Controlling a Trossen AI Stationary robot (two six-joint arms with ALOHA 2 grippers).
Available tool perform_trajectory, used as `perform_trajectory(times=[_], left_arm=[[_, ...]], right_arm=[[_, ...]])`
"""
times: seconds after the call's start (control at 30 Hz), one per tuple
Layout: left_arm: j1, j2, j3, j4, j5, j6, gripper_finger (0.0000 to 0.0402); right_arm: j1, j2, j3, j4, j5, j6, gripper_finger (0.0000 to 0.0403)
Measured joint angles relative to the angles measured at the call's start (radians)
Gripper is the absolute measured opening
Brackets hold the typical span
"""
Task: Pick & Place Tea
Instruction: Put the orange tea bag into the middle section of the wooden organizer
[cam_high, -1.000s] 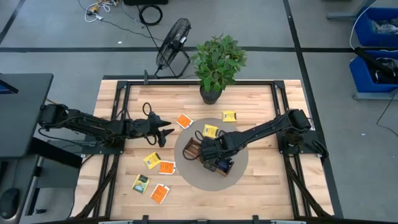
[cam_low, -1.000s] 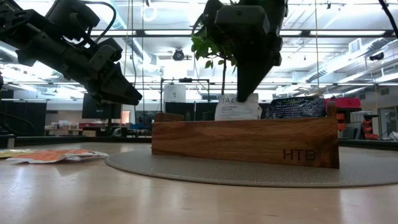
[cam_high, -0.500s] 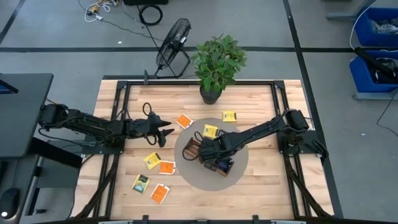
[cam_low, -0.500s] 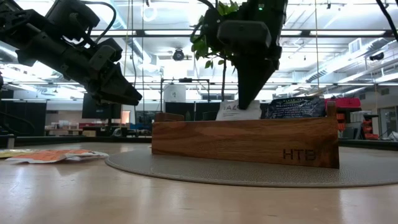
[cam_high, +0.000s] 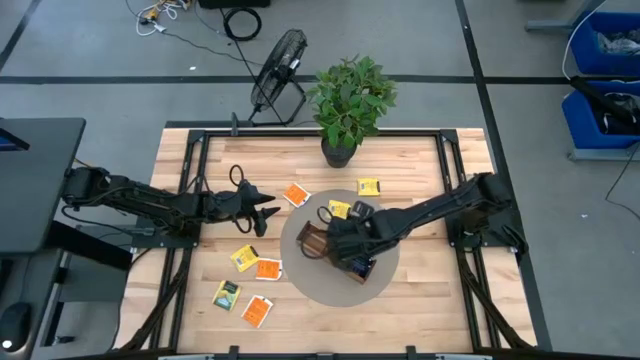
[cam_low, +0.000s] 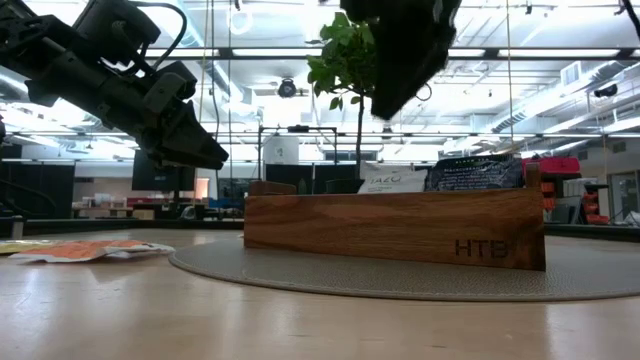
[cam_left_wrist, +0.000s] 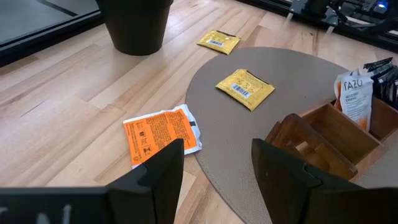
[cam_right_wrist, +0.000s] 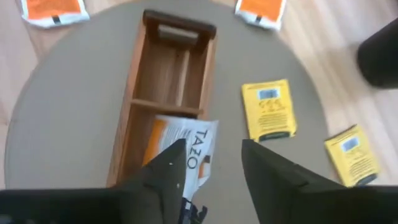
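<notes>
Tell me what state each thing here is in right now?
Wooden tray: on the round mat, partly filled.
White-orange sachet: released, leaning in the tray.
Right gripper: open, above the tray.
Left gripper: open, waiting above the table.
Yellow sachet: flat on the mat.

The high view looks straight down on the wooden tray (cam_high: 338, 249); the low view faces it level from table height, close by. Both wrist views, seemingly nearer, also take in this tray (cam_right_wrist: 163, 93).
</notes>
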Motion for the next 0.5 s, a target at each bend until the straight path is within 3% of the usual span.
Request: perform_trajectory(times=[0.17,0.33,0.5], left_arm=[[0.000,0.000,0.000,0.001,0.000,0.007,0.0195],[0.001,0.002,0.000,0.002,-0.001,0.053,0.0195],[0.030,0.002,0.000,0.002,-0.014,0.081,0.0195]], right_arm=[[0.025,-0.024,0.000,-0.001,0.095,-0.006,0.0184],[0.065,-0.027,-0.026,0.032,0.259,-0.006,0.0190],[0.080,-0.028,-0.104,0.072,0.291,0.067,0.0187]])
